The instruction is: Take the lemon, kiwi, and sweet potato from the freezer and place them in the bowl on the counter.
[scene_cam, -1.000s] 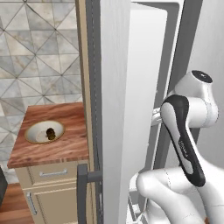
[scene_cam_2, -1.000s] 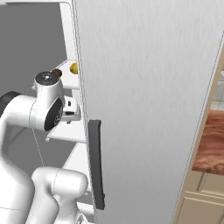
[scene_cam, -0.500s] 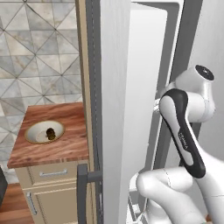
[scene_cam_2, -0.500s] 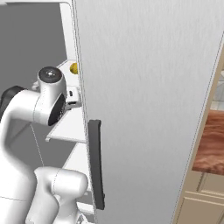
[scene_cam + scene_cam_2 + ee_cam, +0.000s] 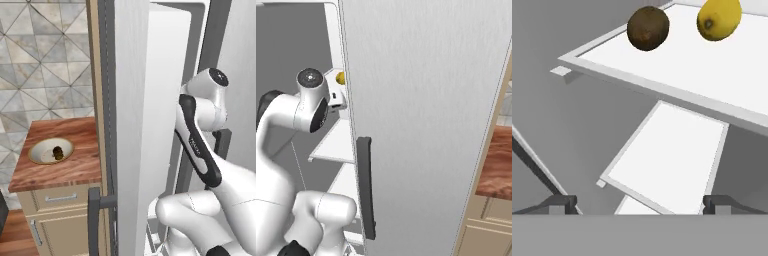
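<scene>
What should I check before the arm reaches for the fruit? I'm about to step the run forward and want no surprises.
1. Gripper open and holding nothing: ok.
2. Lemon on the upper freezer shelf: ok.
3. Kiwi on the same shelf, apart from the lemon: ok.
4. Freezer door open: ok.
5. Bowl on the counter, holding one dark lump: ok.
6. Which fruit that lump is: cannot tell.

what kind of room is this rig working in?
Almost certainly a kitchen, a rendered one. A tall white freezer stands open with a lemon and a kiwi on its shelf, beside a wood-topped counter with drawers and a tiled wall.
</scene>
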